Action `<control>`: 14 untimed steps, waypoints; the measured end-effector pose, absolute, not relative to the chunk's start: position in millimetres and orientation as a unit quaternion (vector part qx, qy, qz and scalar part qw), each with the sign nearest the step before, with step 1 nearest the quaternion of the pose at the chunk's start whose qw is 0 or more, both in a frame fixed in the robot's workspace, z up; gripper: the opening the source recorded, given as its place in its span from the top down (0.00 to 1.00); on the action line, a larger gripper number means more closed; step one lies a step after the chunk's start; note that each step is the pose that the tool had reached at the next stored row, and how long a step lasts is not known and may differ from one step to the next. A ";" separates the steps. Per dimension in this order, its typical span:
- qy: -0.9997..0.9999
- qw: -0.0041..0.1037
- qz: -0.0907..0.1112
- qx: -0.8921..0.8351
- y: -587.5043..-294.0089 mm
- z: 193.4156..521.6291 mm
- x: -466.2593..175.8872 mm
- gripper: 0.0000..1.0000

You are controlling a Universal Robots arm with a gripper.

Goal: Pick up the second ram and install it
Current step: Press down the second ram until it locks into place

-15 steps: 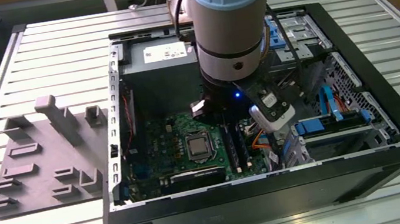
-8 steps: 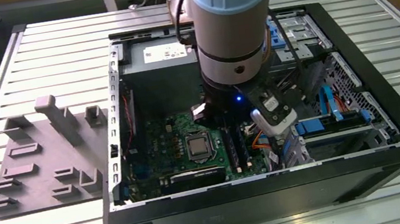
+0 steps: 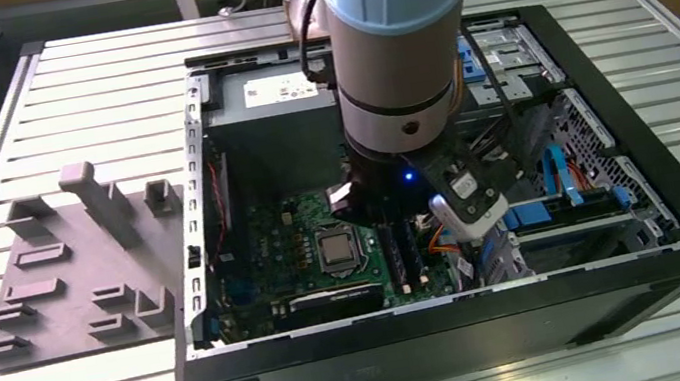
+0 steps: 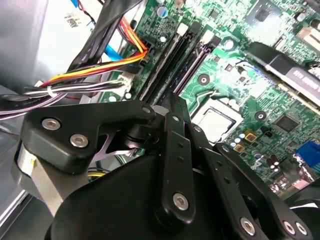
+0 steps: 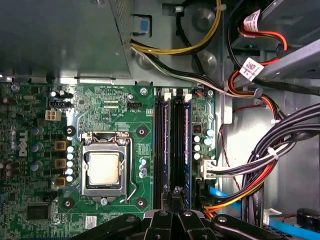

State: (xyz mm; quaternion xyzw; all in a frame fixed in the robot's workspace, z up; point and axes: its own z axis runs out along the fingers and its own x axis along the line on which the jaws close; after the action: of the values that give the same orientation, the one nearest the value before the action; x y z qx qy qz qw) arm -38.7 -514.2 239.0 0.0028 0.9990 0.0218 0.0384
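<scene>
slots open above | cable bundle crowds one side | CPU socket other side

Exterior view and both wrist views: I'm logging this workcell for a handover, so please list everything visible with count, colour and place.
Slatted metal table: one, silver, under everything.
Open computer case: one, black, on the table.
Plastic fixture with blocks and posts: one, grey, at the exterior view's left of the case.
Motherboard: one, green, inside the case.
Processor: one, silver, in its socket.
Long ridged memory slots: several, black, beside the processor.
Cable bundle: one, multicoloured, beside the slots.
Robot arm: one, pale blue-grey, reaching into the case.
Gripper: one, black, over the slots.
</scene>
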 end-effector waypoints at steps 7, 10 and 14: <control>0.999 0.038 0.021 0.003 -521.0 237.7 -38.7 0.89; 0.999 0.038 0.021 0.003 -523.8 236.8 -38.7 0.89; 0.999 0.038 0.021 0.003 -528.1 235.4 -38.8 0.89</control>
State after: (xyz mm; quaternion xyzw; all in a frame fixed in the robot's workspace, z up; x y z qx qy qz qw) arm -38.8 -528.1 235.4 0.0028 0.9990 0.0212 0.0383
